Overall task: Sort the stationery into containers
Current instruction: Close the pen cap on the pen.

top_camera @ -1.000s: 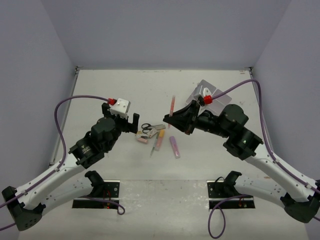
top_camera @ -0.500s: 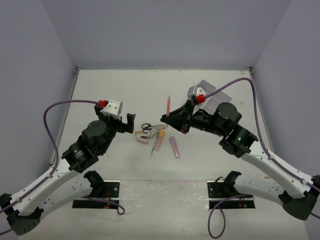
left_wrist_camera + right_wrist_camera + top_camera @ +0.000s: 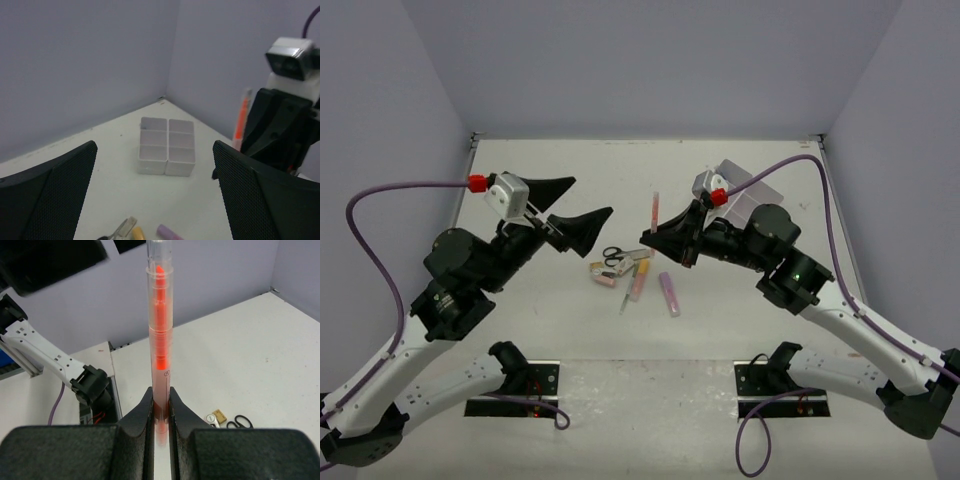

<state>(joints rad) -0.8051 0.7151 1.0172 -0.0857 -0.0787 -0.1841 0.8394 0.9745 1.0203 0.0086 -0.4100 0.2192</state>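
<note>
My right gripper (image 3: 655,240) is shut on a clear pink-orange marker (image 3: 655,208) and holds it upright above the table; the wrist view shows the marker (image 3: 160,340) clamped between both fingers. My left gripper (image 3: 582,206) is open, empty and raised, and points right. Below and between them lies the pile: black-handled scissors (image 3: 613,255), an orange marker (image 3: 640,281), a purple marker (image 3: 669,294), a thin grey pen (image 3: 625,298) and a pink eraser (image 3: 603,281). The white divided box (image 3: 166,150) stands at the back right, partly behind the right arm (image 3: 748,182).
The side walls stand close to the table's left and right edges. The arm base mounts (image 3: 525,385) sit at the near edge. A small white and tan item (image 3: 216,417) lies beside the scissors (image 3: 242,421). The box's compartments look empty.
My left arm has risen from beside the pile and swung up and left, with its jaws spread. My right gripper has shifted slightly left with the marker still in it.
</note>
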